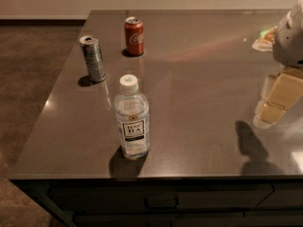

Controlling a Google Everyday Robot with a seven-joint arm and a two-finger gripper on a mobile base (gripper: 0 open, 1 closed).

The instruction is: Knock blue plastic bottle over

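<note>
Cream-coloured and blocky, your gripper (pixel 277 103) hangs low over the right edge of the counter (pixel 203 65); whether its jaws are apart or together cannot be told from this angle. It holds nothing that can be seen. Its grey-white wrist housing (pixel 289 37) rises out of view above, and its shadow (pixel 251 143) falls on the polished dark-grey surface just below and to the left.

Well apart from your gripper, across bare counter, the blue plastic bottle (pixel 132 119) stands upright near the front edge, white cap on, its "TEA" label facing the camera. Behind it and to the left, a slim silver-blue can (pixel 93 59) stands upright close to the counter's left edge. Farther back, a red cola can (pixel 134 36) also stands upright. Brown floor (pixel 28 70) lies to the left of the counter.
</note>
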